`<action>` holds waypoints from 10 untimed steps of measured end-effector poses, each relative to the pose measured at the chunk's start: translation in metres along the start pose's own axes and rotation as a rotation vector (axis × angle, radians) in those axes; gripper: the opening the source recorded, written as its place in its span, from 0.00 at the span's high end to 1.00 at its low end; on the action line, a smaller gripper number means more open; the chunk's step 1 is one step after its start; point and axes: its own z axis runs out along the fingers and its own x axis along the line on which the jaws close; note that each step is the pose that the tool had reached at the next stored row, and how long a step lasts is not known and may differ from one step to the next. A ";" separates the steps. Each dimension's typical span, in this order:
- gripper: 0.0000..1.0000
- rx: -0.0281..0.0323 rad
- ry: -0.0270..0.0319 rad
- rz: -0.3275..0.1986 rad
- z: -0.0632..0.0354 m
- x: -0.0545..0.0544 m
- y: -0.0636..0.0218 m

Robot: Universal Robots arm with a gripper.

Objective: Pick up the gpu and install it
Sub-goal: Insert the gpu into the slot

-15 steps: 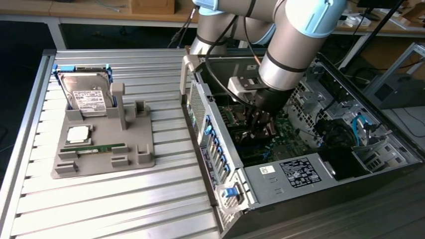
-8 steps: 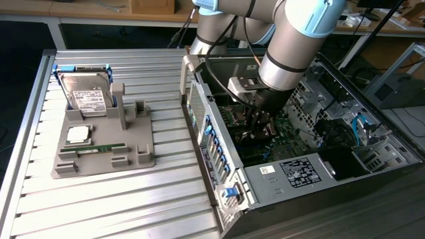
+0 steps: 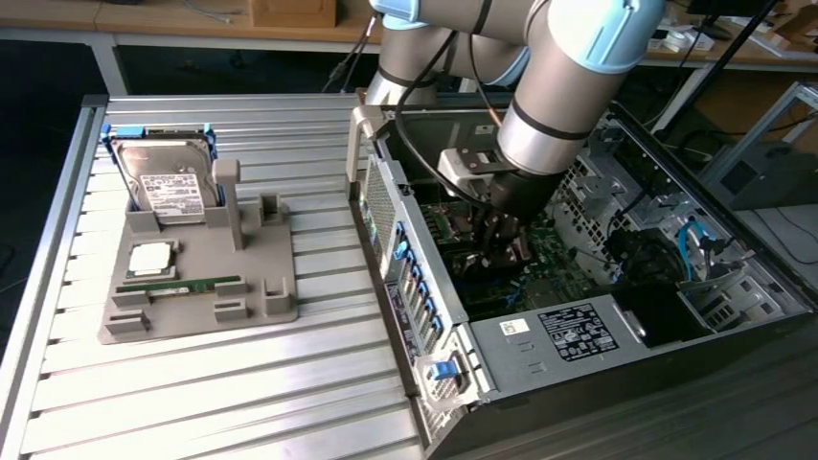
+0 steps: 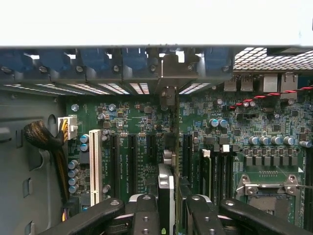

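My gripper (image 3: 505,238) is down inside the open computer case (image 3: 422,316), shut on the gpu (image 3: 518,252). In the wrist view the gpu (image 4: 167,196) shows edge-on as a thin dark card between my two black fingers (image 4: 143,215), running from the gripper (image 4: 168,218) toward the case's rear slot openings (image 4: 168,63). Its far end with the metal bracket (image 4: 167,98) reaches those openings. The card stands upright over the black expansion slots of the green motherboard (image 4: 137,122); whether its edge sits in a slot is hidden.
A grey fixture (image 3: 256,307) on the slatted table at the exterior view's left holds a silver hard drive (image 3: 172,187), a processor chip (image 3: 151,257) and a green memory stick (image 3: 179,285). Inside the case are a white slot (image 4: 95,166), a cable bundle (image 4: 41,137) and the processor socket (image 4: 269,191).
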 end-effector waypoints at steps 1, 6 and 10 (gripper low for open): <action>0.73 0.0000 0.0000 0.000 0.0004 0.000 0.0000; 0.73 -0.0004 0.0003 0.000 0.0024 0.000 0.0000; 0.73 -0.0002 -0.0002 0.000 0.0026 0.000 0.0000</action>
